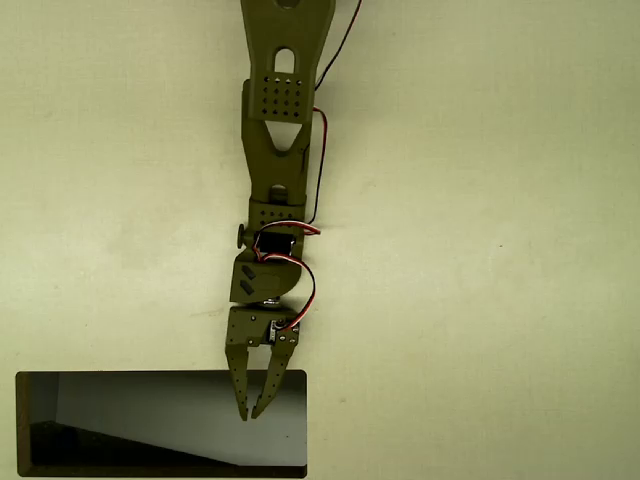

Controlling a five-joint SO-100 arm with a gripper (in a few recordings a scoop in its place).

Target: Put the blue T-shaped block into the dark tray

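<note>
Overhead view. The two tapered, perforated olive-green fingers of the gripper (pixel 256 412) converge to a narrow V — tips nearly touching, with only a slight gap and nothing visible between them. The tips hang over the right part of the dark tray (pixel 22 425), a wide rectangular box with a thin brown-black rim, a pale grey slanted inner wall and a black floor, which occupies the lower-left corner of the picture. The blue T-shaped block cannot be made out in the tray or on the table. Behind the fingers, the olive-green jointed arm (pixel 272 150) — carrying red and black wires (pixel 318 170) along its right side — extends straight up to the top edge, across a plain cream table surface (pixel 480 250).
</note>
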